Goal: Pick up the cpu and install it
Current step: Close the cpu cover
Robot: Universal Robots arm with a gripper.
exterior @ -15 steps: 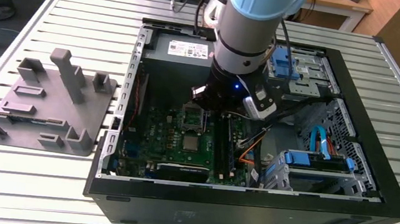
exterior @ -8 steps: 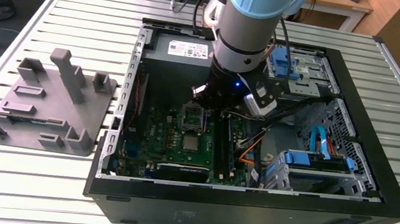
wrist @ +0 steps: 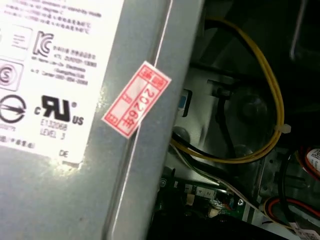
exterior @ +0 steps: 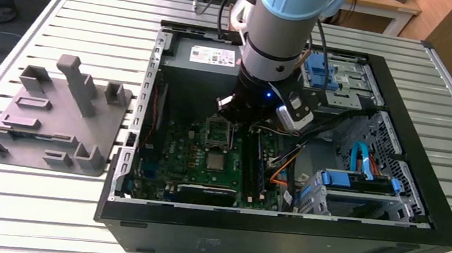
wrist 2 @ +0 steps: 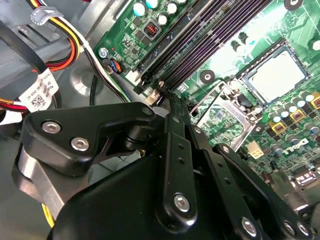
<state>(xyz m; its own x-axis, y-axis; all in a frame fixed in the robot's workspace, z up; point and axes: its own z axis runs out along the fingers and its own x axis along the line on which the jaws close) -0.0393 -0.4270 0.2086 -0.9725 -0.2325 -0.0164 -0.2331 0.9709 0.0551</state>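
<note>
Slatted metal table [exterior: 31, 219] carries an open computer case [exterior: 282, 236]. A grey plastic tray [exterior: 50, 120] lies beside it, on the exterior view's left. The arm [exterior: 283, 25] reaches down into the case in front of the grey power-supply box [exterior: 204, 54], whose labelled side, with a red sticker [wrist: 136, 98], is close up in the first wrist view. The green motherboard [exterior: 196, 167] lies flat on the case floor. The gripper [exterior: 236, 116] hangs low over the board, beside the memory slots [wrist 2: 200, 45]. Its fingers [wrist 2: 176, 150] are pressed together, no gap between them, nothing pinched. The hollow socket frame [wrist 2: 216, 107] stands swung open near the fingertips. The cpu [wrist 2: 276, 75] sits flat in the socket just beyond that frame, apart from the gripper; in the exterior view it is the shiny square [exterior: 216, 161] at mid-board.
</note>
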